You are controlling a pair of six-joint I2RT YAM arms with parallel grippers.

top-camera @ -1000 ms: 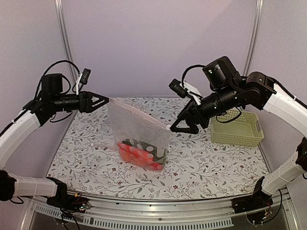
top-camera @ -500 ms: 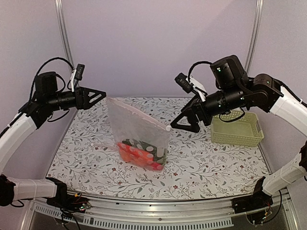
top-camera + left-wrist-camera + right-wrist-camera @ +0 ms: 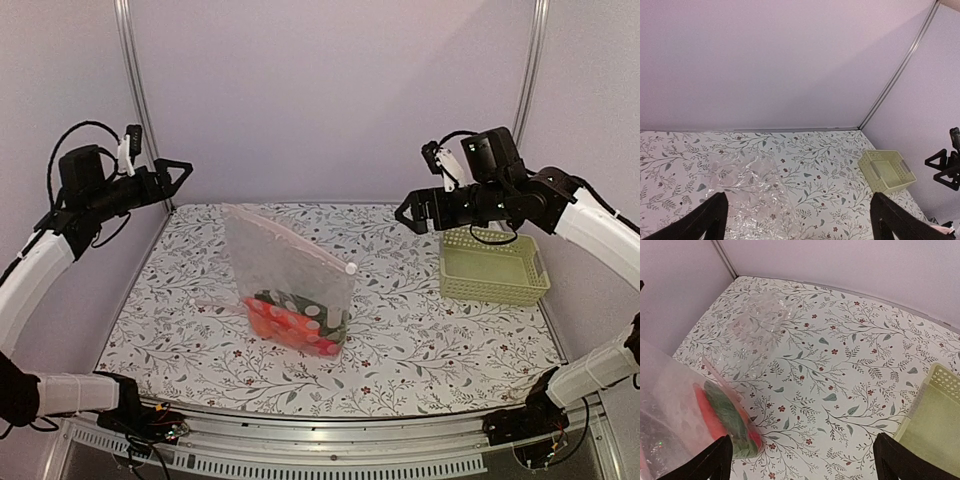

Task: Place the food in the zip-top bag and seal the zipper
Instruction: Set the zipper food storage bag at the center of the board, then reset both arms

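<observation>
The clear zip-top bag (image 3: 285, 265) stands upright on the middle of the table, free of both grippers. The food (image 3: 296, 320) lies in its bottom: orange and red pieces with a dark green vegetable. The pinkish zipper (image 3: 295, 238) runs along the top edge, with the white slider (image 3: 351, 268) at its right end. My left gripper (image 3: 183, 172) is open and empty, high at the back left. My right gripper (image 3: 408, 220) is open and empty beside the basket. The bag shows in the left wrist view (image 3: 745, 185) and in the right wrist view (image 3: 670, 405), where the food (image 3: 727, 420) shows through it.
A pale yellow-green lattice basket (image 3: 494, 266) stands at the right of the floral table; it also shows in the left wrist view (image 3: 886, 171) and the right wrist view (image 3: 935, 415). Lilac walls close the back and sides.
Both grippers have left the bag's top edge and drawn back, the left to the left and up, the right to the right toward the basket. The bag stays standing.
</observation>
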